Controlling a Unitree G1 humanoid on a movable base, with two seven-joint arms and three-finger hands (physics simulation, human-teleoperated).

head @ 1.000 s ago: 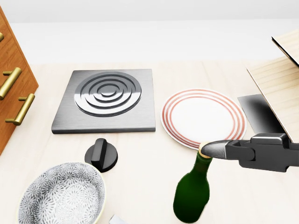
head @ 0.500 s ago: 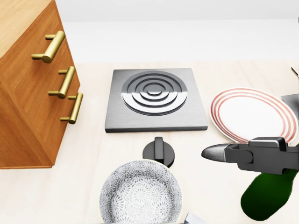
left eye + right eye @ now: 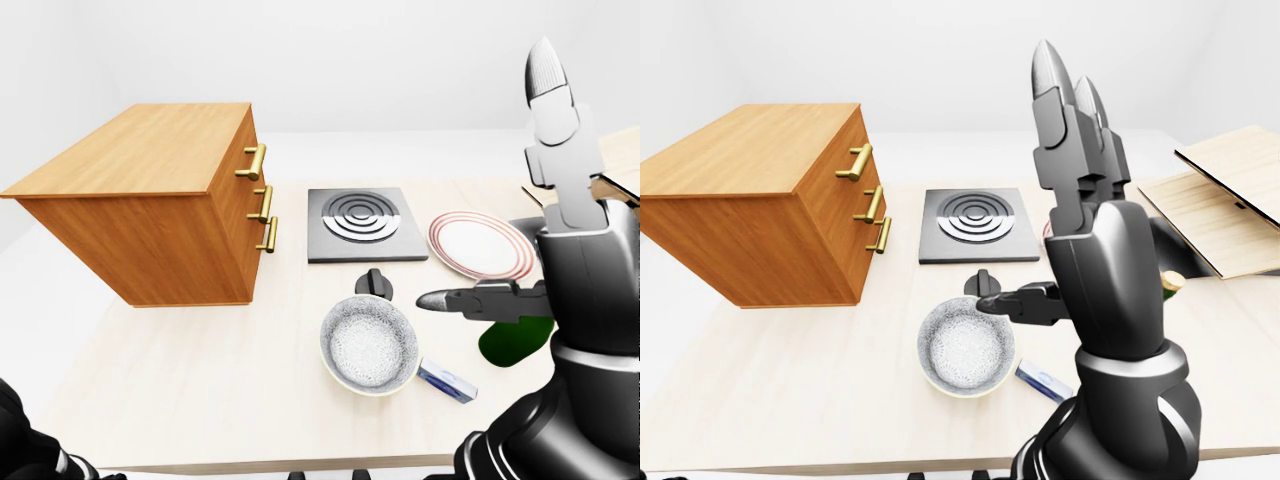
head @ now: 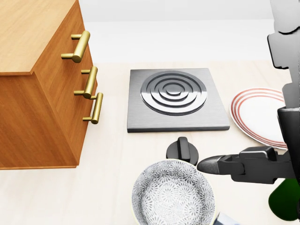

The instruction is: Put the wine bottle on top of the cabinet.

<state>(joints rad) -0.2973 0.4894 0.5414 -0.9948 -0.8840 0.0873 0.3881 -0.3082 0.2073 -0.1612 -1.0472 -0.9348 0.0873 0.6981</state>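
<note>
Right hand [image 3: 1080, 185] raised upright on vertical forearm, two fingers [image 3: 1048, 75] straight up, thumb [image 4: 220, 165] jutting sideways toward view's left, spread wide; left arm only dark edge at left-eye view's bottom left

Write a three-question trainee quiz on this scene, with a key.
1. True or false: the bottle already stands on the cabinet.
2. How many handles show on the cabinet's drawers?
3. Which lies right of the hob in the head view: A) bowl, B) plate, C) knob?

Key: 1 false, it is low beside the right hand; 2 three; 3 B.
</note>
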